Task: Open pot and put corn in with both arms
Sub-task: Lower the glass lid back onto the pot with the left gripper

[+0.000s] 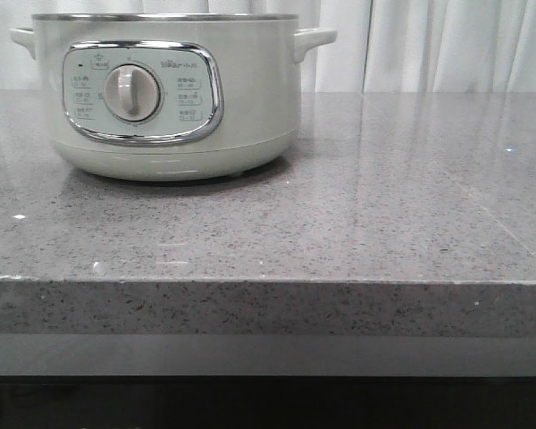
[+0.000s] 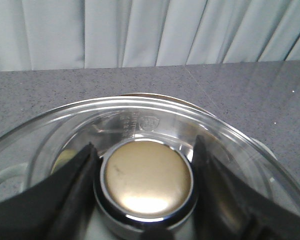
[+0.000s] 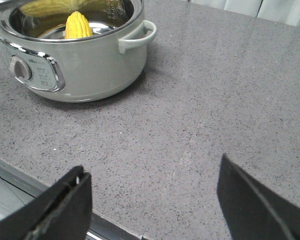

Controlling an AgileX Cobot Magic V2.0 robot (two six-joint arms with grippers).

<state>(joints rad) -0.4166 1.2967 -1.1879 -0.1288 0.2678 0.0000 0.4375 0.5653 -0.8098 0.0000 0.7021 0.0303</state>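
The corn (image 3: 78,25) stands in the open pot (image 1: 165,94) on the desk (image 1: 339,223); panel writing unreadable. Left pincer (image 2: 142,172) clamps the glass lid's knob (image 2: 147,180); right pincer (image 3: 155,200) gapes wide, empty.

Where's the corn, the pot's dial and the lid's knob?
corn (image 3: 78,26), right wrist view, on its yellow kernels.
dial (image 1: 131,93), front view, on the round knob's middle.
lid knob (image 2: 147,179), left wrist view, on its gold top.
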